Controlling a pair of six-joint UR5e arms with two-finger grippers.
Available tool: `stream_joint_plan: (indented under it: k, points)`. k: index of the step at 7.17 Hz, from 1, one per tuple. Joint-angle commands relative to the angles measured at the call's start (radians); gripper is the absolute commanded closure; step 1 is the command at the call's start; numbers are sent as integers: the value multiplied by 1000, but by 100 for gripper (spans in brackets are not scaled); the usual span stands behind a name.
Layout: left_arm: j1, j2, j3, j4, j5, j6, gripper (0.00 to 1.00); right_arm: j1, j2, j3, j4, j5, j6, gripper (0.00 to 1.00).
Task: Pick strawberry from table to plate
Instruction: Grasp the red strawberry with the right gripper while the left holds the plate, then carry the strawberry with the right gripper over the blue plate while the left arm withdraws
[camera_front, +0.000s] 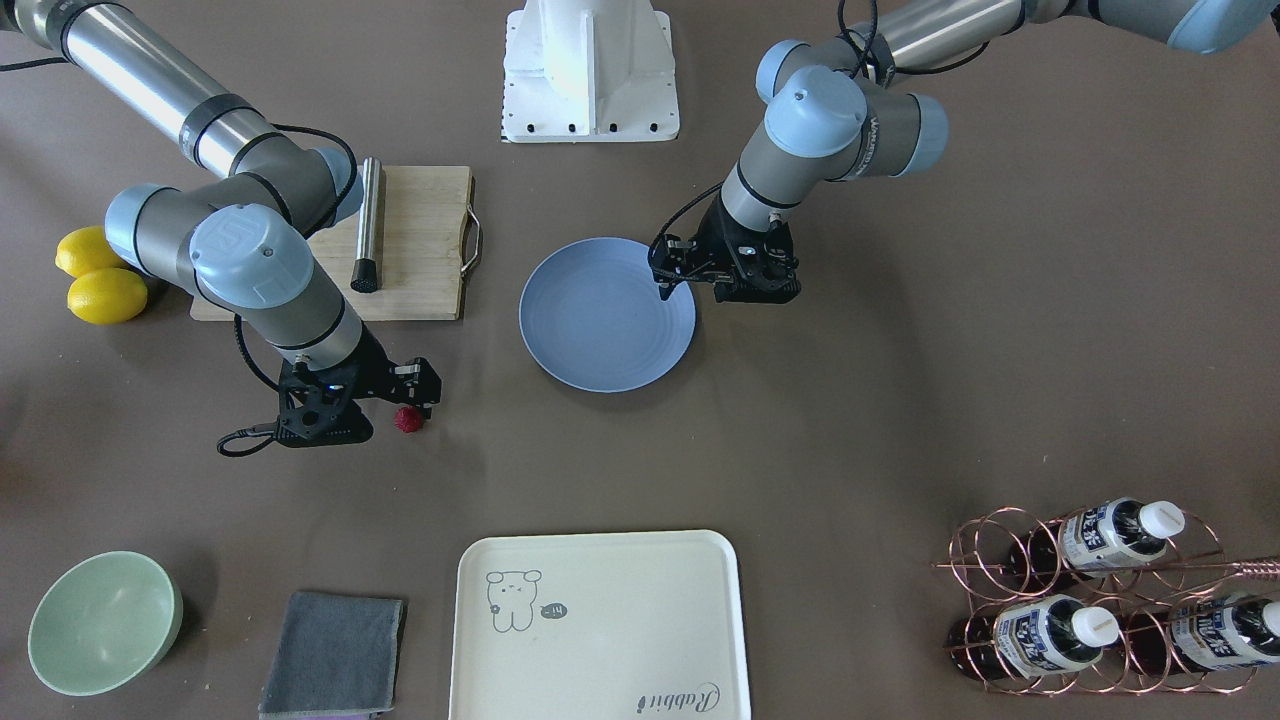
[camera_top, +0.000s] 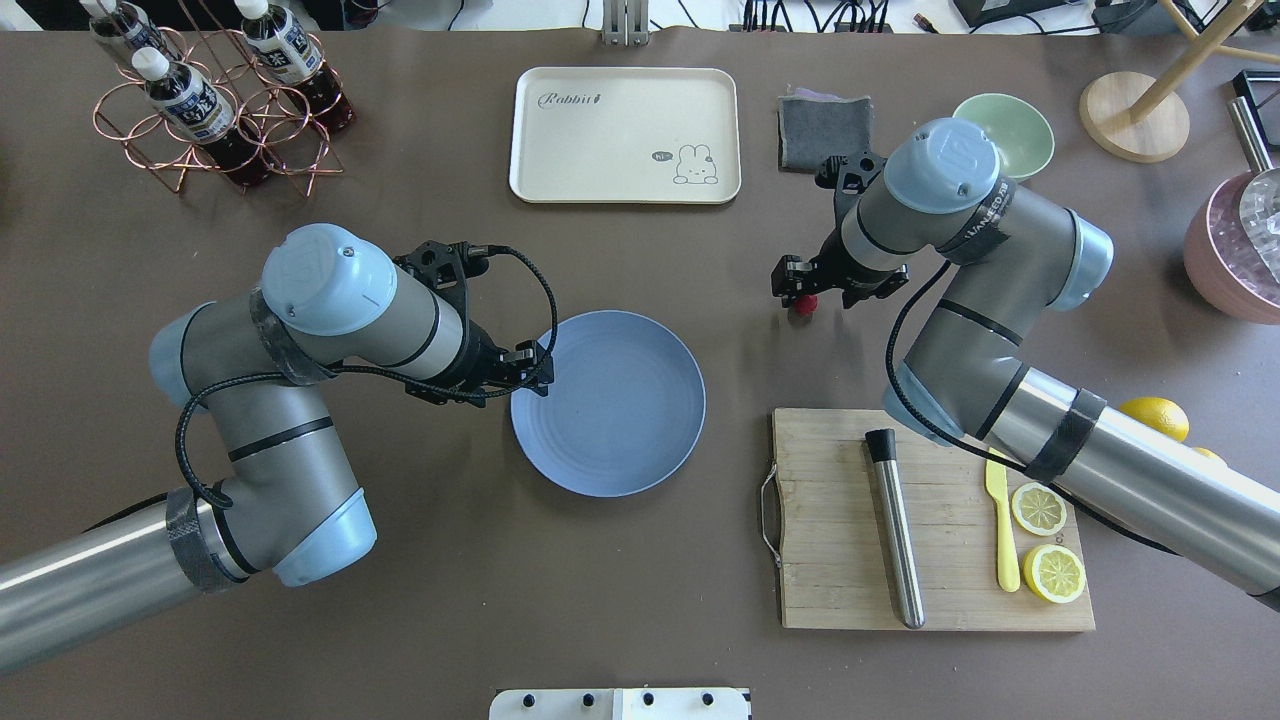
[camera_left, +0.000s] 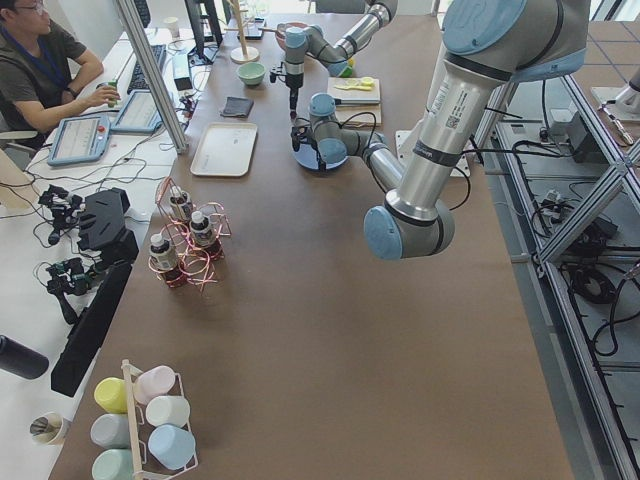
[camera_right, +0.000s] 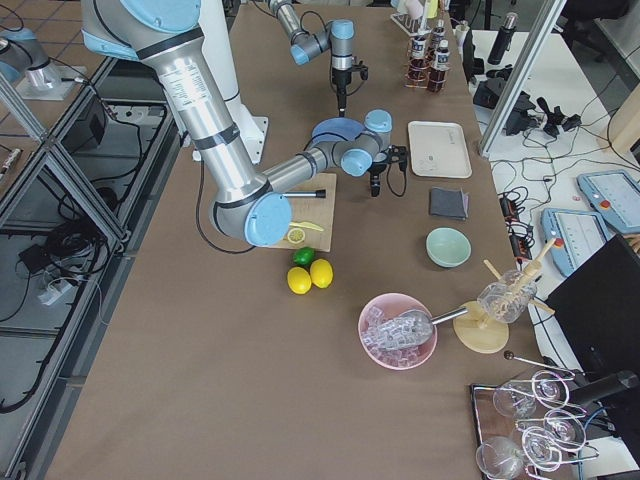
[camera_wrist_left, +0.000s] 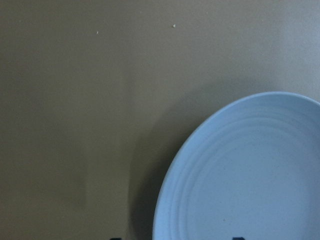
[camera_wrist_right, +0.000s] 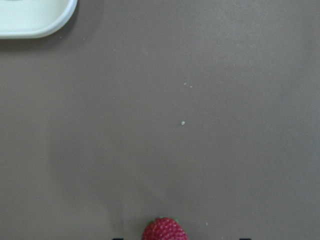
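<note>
The strawberry (camera_front: 407, 420) (camera_top: 803, 304), small and dark red, lies on the brown table (camera_top: 640, 560) to the right of the plate in the overhead view. My right gripper (camera_top: 800, 288) (camera_front: 418, 403) hangs open just over it. In the right wrist view the strawberry (camera_wrist_right: 165, 231) sits at the bottom edge, between the two fingertip corners. The blue-grey plate (camera_top: 620, 420) (camera_front: 600, 320) (camera_wrist_left: 250, 175) has nothing on it. My left gripper (camera_top: 535, 365) (camera_front: 666, 273) hovers open at the plate's rim on my left side, holding nothing.
A wooden cutting board (camera_top: 830, 520) near my right arm carries a metal rod (camera_top: 893, 525), a yellow knife and lemon halves. Along the far edge stand a cream tray (camera_top: 625, 135), a grey cloth (camera_top: 822, 130), a green bowl (camera_top: 1010, 125) and a copper bottle rack (camera_top: 215, 110).
</note>
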Motion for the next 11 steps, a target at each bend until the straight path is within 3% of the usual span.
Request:
stream_joint_plan:
  k: [1, 3, 5, 7, 9, 11]
  points:
    - [-8, 3, -3, 0, -2, 0, 21, -5, 1, 3, 2, -4, 0, 100]
    - [-50, 12, -55, 12, -12, 5, 21, 7, 18, 9, 2, 1, 3, 100]
    - [-206, 116, -137, 14, -150, 56, 21, 10, 82, 27, -16, 11, 82, 100]
    - [-342, 200, -132, 47, -216, 331, 16, -42, 128, 114, -118, 1, 186, 100]
    - [-452, 251, -132, 178, -219, 648, 4, -160, 209, 116, -168, -80, 298, 100]
    - [-509, 308, -125, 178, -219, 757, 4, -269, 220, 104, -168, -189, 333, 100]
